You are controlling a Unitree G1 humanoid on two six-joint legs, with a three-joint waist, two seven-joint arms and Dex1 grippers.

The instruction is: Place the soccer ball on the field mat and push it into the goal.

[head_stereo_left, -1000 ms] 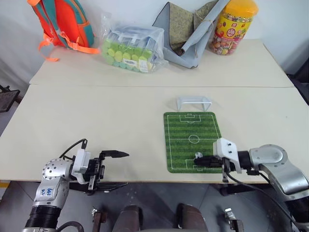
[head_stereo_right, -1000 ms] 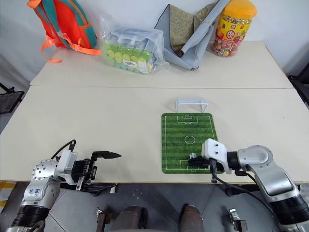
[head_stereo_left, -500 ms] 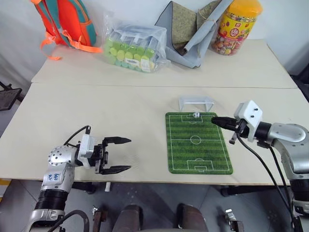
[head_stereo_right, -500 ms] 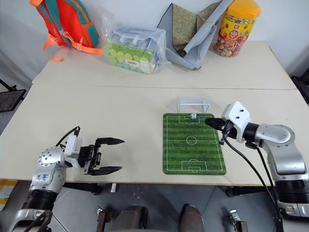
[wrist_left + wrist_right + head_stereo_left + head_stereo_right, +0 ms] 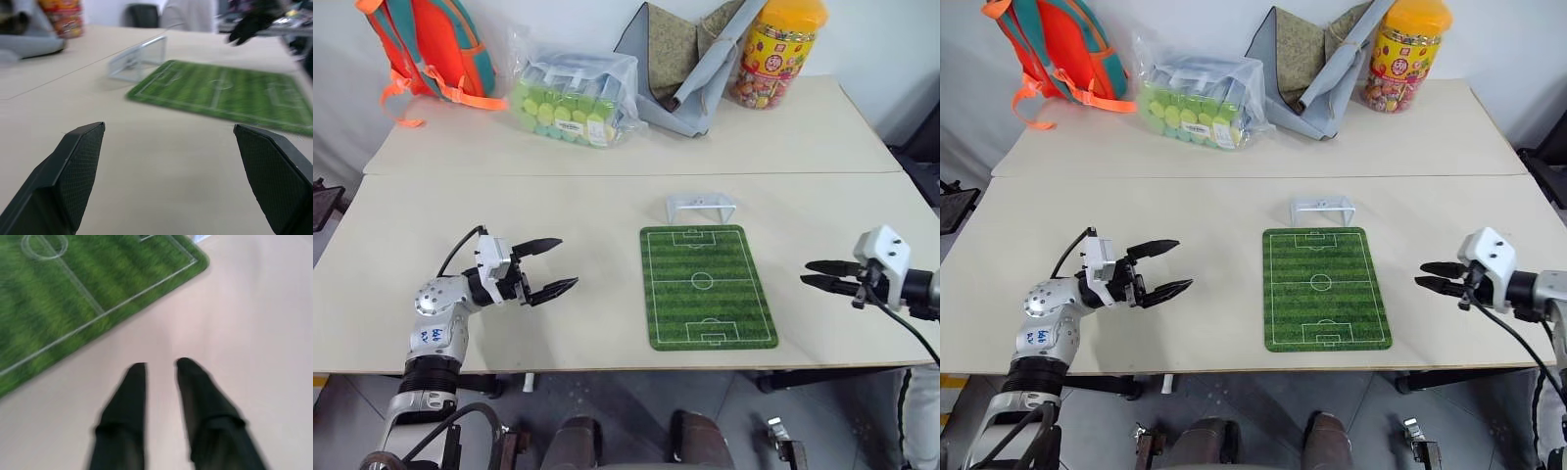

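Note:
The green field mat (image 5: 705, 286) lies flat on the near table, right of centre, with the small white goal (image 5: 701, 206) just past its far end. The soccer ball shows faintly inside the goal. My left gripper (image 5: 568, 261) hovers wide open over bare table to the left of the mat, pointing toward it. In the left wrist view the mat (image 5: 220, 90) and goal (image 5: 137, 58) lie ahead of it. My right gripper (image 5: 804, 272) is off the mat's right edge, open a little, with nothing between its fingers (image 5: 138, 382).
On the far table stand an orange backpack (image 5: 421, 44), a clear bag of green items (image 5: 570, 98), a folded grey cloth (image 5: 685, 59) and a candy jar (image 5: 773, 54). The table's front edge runs just below the mat.
My right gripper pulled away from the mat's goal end to the right and opened. The ball, last seen by the goal, is now inside it. My left gripper moved forward over the table.

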